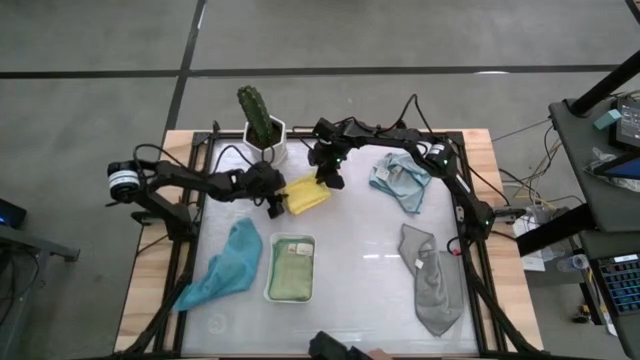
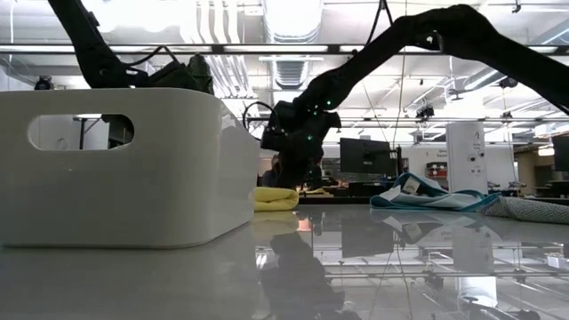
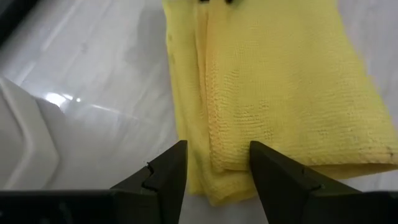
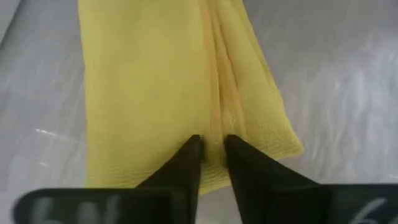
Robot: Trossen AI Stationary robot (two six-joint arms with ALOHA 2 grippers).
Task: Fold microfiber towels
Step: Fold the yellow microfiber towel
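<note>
Between the left gripper's (image 3: 213,177) parted fingers (image 3: 163,180) lies one end of the folded yellow towel (image 3: 273,87), its layered edge running up between the two tips; the fingers stand open and are not pinching it. At the cloth's other end the right gripper (image 4: 211,158) has its fingers (image 4: 245,174) drawn nearly together on a ridge of the folded layers, gripping the yellow towel. Seen from above, the two grippers face each other across this towel at the back of the counter (image 1: 360,250), the left gripper (image 1: 272,196) on its left and the right gripper (image 1: 331,172) on its right. A potted cactus (image 1: 260,118) stands just behind them. Farther right lies the rumpled light blue towel (image 1: 400,180), and the grey towel (image 1: 432,280) sprawls near the right edge. Toward the front, the teal towel (image 1: 228,265) lies crumpled beside the white tray (image 1: 291,241), which holds the folded pale green towel (image 1: 291,272).
</note>
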